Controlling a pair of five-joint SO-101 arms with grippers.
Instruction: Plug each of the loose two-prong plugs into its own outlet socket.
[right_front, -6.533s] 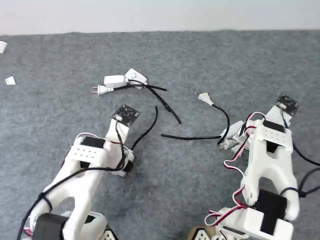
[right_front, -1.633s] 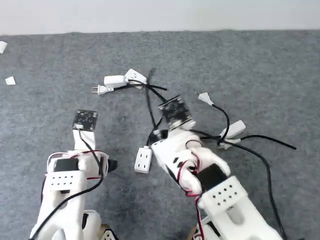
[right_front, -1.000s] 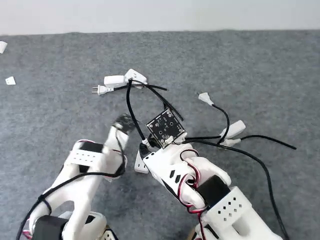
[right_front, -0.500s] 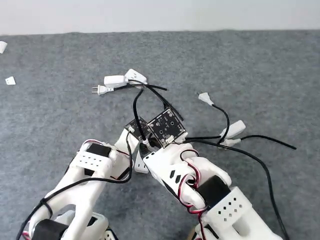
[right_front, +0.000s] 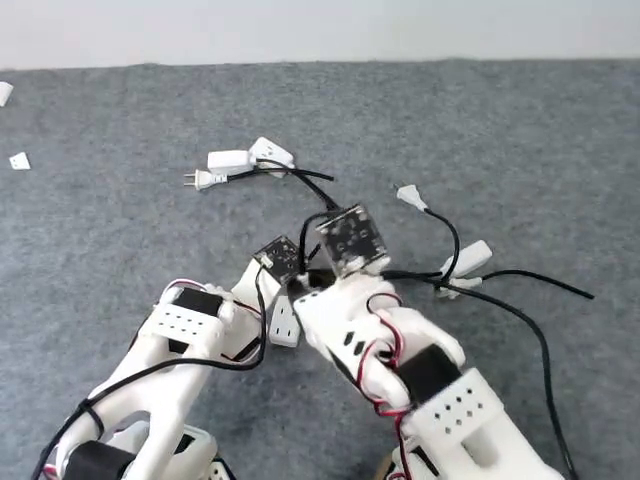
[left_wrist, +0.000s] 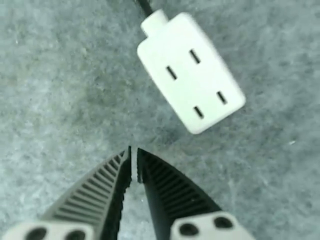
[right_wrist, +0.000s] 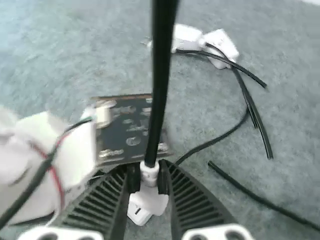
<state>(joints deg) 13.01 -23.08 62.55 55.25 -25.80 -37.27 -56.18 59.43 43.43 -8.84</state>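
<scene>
A white outlet block (left_wrist: 191, 80) with two pairs of slots lies face up on the grey carpet just past my left gripper (left_wrist: 134, 152), which is shut and empty. From above, the same outlet block (right_front: 284, 321) sits between both wrists. My right gripper (right_wrist: 149, 175) is shut on a plug at its cord end, and the black cord (right_wrist: 161, 75) rises straight from the jaws. One loose two-prong plug (right_front: 203, 180) lies at the back left beside two more white outlets (right_front: 250, 157). Another loose plug (right_front: 408, 196) lies at the back right.
A further white outlet (right_front: 468, 261) lies right of the right arm, with black cords (right_front: 520, 300) trailing across the carpet. The left arm's camera board (right_wrist: 127, 127) is close in front of the right gripper. Small white scraps (right_front: 20, 160) lie at the far left.
The left arm has swung right, bringing its wrist up against the outlet block. The right wrist has shifted a little back and right, and the black cord loop has dropped lower.
</scene>
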